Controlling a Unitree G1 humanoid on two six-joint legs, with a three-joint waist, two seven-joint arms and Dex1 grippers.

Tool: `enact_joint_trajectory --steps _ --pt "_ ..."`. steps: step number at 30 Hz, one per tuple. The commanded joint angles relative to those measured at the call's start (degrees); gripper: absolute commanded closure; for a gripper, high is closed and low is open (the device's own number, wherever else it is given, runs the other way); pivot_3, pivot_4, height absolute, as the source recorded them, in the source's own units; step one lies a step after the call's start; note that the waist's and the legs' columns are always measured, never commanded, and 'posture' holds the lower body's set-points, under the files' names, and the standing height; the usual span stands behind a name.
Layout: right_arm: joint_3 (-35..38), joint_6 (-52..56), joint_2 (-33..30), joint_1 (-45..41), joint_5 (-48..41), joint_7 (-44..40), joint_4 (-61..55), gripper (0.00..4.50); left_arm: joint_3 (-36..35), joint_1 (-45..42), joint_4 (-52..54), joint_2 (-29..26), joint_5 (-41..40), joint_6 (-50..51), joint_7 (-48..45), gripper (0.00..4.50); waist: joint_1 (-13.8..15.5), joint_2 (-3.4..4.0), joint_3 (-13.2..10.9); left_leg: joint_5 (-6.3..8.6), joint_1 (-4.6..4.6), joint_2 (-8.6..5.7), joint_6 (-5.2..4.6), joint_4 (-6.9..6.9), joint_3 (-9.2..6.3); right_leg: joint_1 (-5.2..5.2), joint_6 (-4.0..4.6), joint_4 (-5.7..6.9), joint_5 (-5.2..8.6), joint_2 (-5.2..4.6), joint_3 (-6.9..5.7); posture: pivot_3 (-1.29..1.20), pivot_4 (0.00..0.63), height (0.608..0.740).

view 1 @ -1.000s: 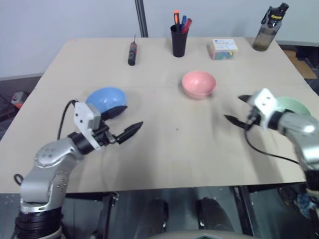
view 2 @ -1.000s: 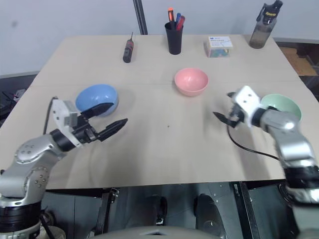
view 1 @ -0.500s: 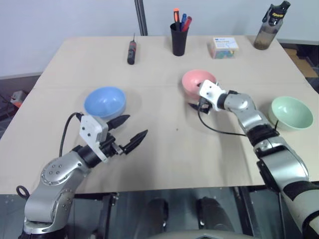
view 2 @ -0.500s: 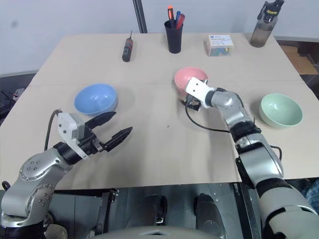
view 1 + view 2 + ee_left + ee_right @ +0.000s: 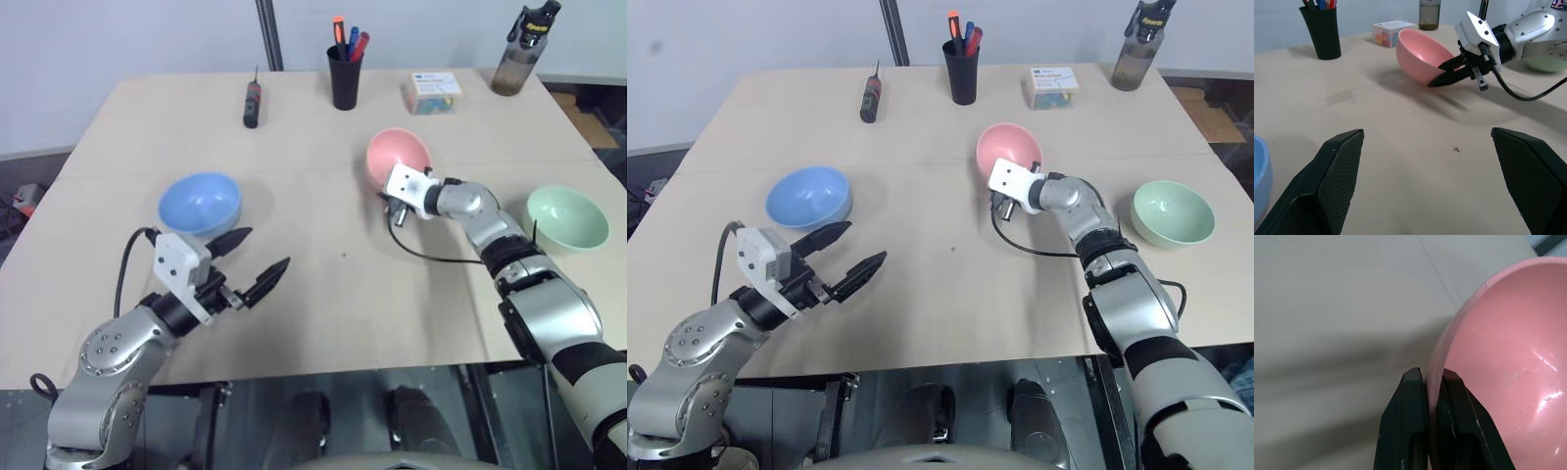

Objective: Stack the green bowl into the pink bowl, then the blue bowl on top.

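Right hand [image 5: 1432, 382] is clamped on the near rim of the small round salmon-pink plastic bowl [image 5: 400, 157], tipping it up off the surface [image 5: 323, 284], with the small round mint-green plastic bowl [image 5: 565, 217] well apart at about four o'clock.

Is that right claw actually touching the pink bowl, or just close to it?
Touching. In the right wrist view the right gripper has its two black fingers pinched on the rim of the pink bowl, one on each side; the left wrist view shows the bowl tilted.
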State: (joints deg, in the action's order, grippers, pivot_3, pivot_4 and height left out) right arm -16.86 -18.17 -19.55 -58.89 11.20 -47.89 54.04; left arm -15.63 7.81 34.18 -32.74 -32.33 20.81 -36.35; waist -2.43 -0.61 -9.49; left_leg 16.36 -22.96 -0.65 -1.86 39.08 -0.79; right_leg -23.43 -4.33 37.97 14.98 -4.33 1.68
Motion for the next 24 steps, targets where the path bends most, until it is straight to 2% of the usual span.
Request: enact_joint_trajectory --steps 1,4,6,9,10,15,16,18,19,21,24 --pt "-0.2 10.9 -3.1 8.5 -9.0 -14.2 -26.0 4.44 -1.0 -0.3 -0.9 -0.3 1.9 -1.9 0.6 0.09 0.3 0.0 0.0 0.01 -0.03 0.01 -0.01 0.0 -0.09 0.01 0.0 -0.01 0.0 0.0 -0.06 0.0 0.15 0.74" --pt "-2.8 23.3 -6.2 17.6 -11.7 -18.6 -46.3 4.44 -0.8 -2.1 -3.8 -0.3 5.6 -3.5 2.2 0.09 0.5 0.01 0.0 0.01 -0.11 -0.01 -0.01 -0.02 -0.22 -0.01 0.0 -0.04 0.0 -0.08 -0.18 0.0 0.15 0.74" --pt "-5.3 29.4 -7.6 22.0 -11.4 -20.0 -55.1 4.44 -0.3 -3.9 -5.5 -0.4 6.5 -3.9 2.5 0.09 0.8 0.01 0.0 0.01 -0.11 -0.07 -0.02 -0.01 -0.24 0.0 0.0 -0.01 0.0 -0.15 -0.21 0.0 0.15 0.74" --pt "-6.2 34.0 -7.3 23.4 -10.6 -18.5 -58.8 3.53 0.4 -5.2 -6.4 -0.4 6.9 -4.4 1.9 0.09 0.5 0.01 0.0 0.01 -0.06 -0.08 -0.02 0.03 -0.26 0.02 0.0 0.02 0.0 -0.15 -0.21 0.0 0.15 0.74" --pt "-6.3 35.1 -7.3 23.4 -10.5 -18.2 -59.3 3.01 0.6 -5.5 -6.6 -0.3 6.8 -4.4 1.6 0.09 0.5 0.01 0.0 0.01 -0.03 -0.08 -0.02 0.04 -0.26 0.05 0.01 0.04 -0.01 -0.15 -0.22 0.0 0.15 0.74" --pt "-6.0 39.6 -8.2 23.7 -10.7 -17.0 -62.7 1.36 0.8 -6.0 -6.8 -0.8 4.8 -4.1 -1.5 0.09 0.6 0.0 0.0 0.01 0.01 -0.09 -0.01 0.03 -0.32 0.06 0.02 0.02 -0.01 -0.15 -0.28 0.0 0.15 0.74" --pt "-4.4 41.1 -8.5 24.3 -10.5 -15.2 -64.6 0.69 0.9 -6.1 -6.9 -0.8 4.1 -4.2 -2.5 0.09 0.6 0.01 0.0 0.01 0.0 -0.09 0.0 0.03 -0.32 0.06 0.02 0.01 -0.01 -0.16 -0.28 0.0 0.15 0.74" --pt "1.5 46.9 -9.4 25.5 -12.3 -11.5 -69.8 0.21 1.1 -6.6 -6.7 -1.0 2.6 -4.2 -4.4 0.09 0.7 0.0 0.0 0.0 -0.06 -0.13 0.0 0.03 -0.33 0.05 0.02 0.0 -0.01 -0.21 -0.29 0.0 0.15 0.74" --pt "5.0 50.4 -10.1 26.4 -13.8 -10.0 -72.5 0.06 1.2 -6.9 -6.6 -1.0 2.0 -4.1 -5.2 0.09 0.9 0.0 0.0 0.0 -0.07 -0.13 0.0 0.03 -0.36 0.04 0.02 -0.02 -0.01 -0.22 -0.33 0.0 0.15 0.74" --pt "9.5 54.5 -11.6 28.0 -15.9 -8.5 -75.9 0.06 1.4 -7.3 -6.7 -1.0 1.5 -3.8 -5.7 0.09 1.6 0.0 0.0 0.0 -0.15 -0.15 0.0 0.04 -0.42 0.04 0.02 -0.02 -0.01 -0.25 -0.39 0.0 0.15 0.74" --pt "16.8 56.0 -14.4 31.1 -13.4 -1.3 -76.5 0.06 2.0 -8.1 -7.7 -0.9 1.3 -3.7 -6.5 0.09 1.9 -0.03 0.0 0.01 -0.17 -0.18 0.0 0.05 -0.51 0.05 0.02 -0.08 -0.01 -0.33 -0.49 0.0 0.15 0.74"
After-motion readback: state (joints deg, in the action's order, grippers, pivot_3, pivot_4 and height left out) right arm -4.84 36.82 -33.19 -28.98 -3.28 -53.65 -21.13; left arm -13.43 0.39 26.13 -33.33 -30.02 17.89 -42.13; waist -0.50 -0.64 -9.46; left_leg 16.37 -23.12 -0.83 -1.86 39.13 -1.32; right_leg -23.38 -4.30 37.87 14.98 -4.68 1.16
